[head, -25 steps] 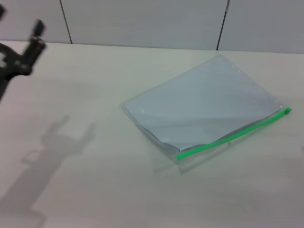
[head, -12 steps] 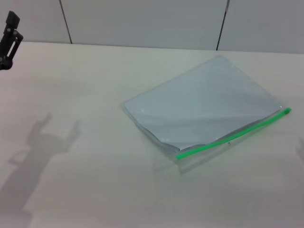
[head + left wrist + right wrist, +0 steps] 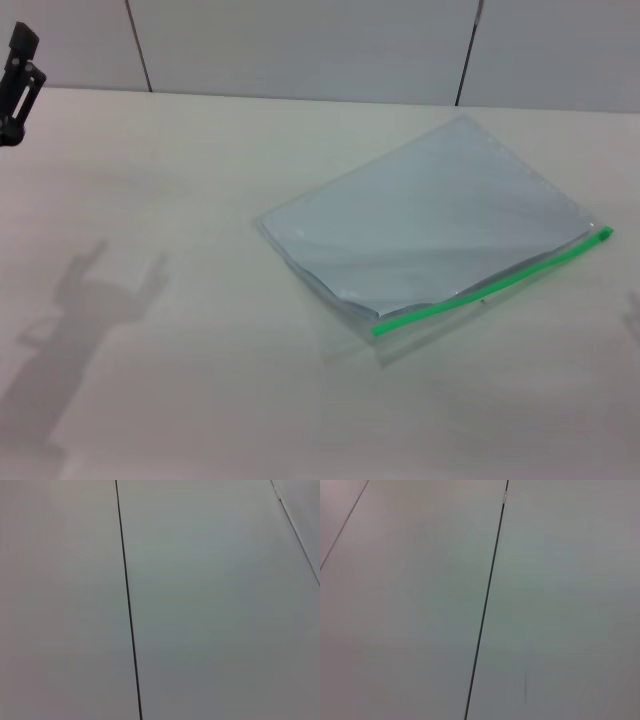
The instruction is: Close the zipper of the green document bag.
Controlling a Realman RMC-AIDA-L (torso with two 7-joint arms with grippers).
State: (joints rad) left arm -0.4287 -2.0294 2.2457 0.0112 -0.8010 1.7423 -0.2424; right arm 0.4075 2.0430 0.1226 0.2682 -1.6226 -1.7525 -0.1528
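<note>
The green document bag [image 3: 430, 225] lies flat on the pale table [image 3: 180, 400], right of centre, turned at an angle, with white paper showing through it. Its zipper [image 3: 490, 282] is the bright green strip along the near edge, with a slightly thicker green end at the far right [image 3: 604, 235]. My left gripper [image 3: 18, 72] is raised at the far left edge of the head view, well away from the bag and only partly in frame. Its shadow on the table shows two spread fingers. My right gripper is out of view. Both wrist views show only wall panels.
Grey wall panels [image 3: 300, 40] with dark seams stand behind the table's back edge. The left arm's shadow [image 3: 90, 310] falls on the table's left side. A faint shadow touches the right edge [image 3: 634, 320].
One second ago the left gripper was further into the frame. It has since drawn back to the left edge. The bag has not moved.
</note>
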